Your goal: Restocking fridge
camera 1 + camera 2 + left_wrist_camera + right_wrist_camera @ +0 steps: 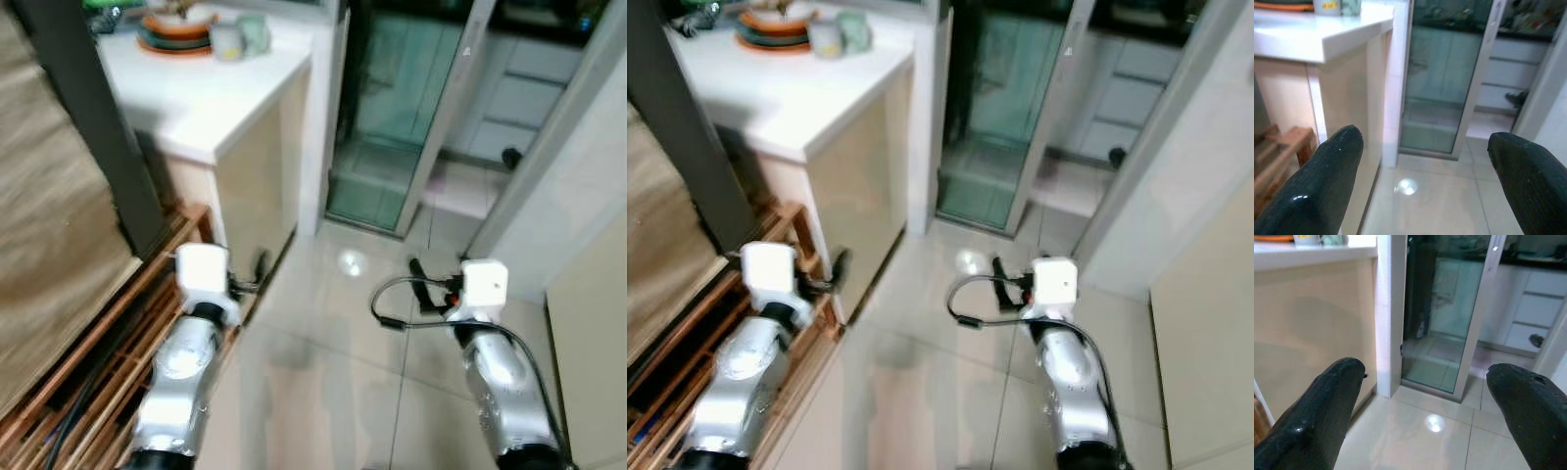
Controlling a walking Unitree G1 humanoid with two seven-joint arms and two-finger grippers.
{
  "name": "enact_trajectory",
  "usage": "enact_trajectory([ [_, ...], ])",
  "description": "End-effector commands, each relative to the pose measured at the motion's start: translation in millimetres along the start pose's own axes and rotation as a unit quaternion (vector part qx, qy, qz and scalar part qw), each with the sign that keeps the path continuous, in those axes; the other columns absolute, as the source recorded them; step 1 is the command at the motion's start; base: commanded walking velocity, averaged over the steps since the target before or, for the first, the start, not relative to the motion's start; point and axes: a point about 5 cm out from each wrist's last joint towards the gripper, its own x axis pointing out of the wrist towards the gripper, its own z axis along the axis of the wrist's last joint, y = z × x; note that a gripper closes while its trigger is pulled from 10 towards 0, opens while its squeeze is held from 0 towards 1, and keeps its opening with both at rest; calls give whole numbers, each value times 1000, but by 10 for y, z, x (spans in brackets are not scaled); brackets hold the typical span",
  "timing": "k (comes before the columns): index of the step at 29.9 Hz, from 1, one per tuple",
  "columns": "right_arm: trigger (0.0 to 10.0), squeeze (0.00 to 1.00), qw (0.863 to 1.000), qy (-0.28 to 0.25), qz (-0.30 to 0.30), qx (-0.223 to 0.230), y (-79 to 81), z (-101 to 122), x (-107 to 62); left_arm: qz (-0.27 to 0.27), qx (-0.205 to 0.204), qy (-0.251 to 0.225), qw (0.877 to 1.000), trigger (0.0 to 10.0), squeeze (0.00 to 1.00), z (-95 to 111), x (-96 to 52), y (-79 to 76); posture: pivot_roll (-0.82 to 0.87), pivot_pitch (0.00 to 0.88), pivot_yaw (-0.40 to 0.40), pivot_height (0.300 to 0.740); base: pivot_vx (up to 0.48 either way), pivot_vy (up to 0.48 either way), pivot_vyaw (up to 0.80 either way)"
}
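Tiled floor (323,392) open ahead; counter (211,93) edge left; left gripper (1425,161), right gripper (1425,391) spread, empty.

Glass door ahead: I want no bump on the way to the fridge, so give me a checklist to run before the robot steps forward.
1. Left hand empty, fingers apart: ok.
2. Right hand empty, fingers apart: ok.
3. Tiled floor ahead free of things to trip on: ok.
4. Room on the left: not ok, the left arm is close beside the white counter and the wooden rack.
5. Glass door open for passage: cannot tell.
6. Fridge located: cannot tell.
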Motion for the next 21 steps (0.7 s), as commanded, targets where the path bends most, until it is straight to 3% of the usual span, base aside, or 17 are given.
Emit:
enact_trajectory([
  [1,10000,0,1000,-9,11,6,58,30,19,-1,2,-3,1000,10000,0,5,-34,48,-65,0,-22,740,0,450,-750],
  [5,10000,0,1000,-9,15,5,70,31,21,-19,28,-18,999,10000,0,6,-99,12,-61,0,-24,740,0,450,0],
  [13,10000,0,1000,-8,20,7,97,29,57,-8,37,-22,999,10000,0,29,-47,43,-56,0,-21,740,0,0,0],
  [21,10000,0,1000,-11,17,10,92,44,83,-5,28,-23,999,10000,0,62,33,79,-66,0,-9,740,-429,0,0],
])
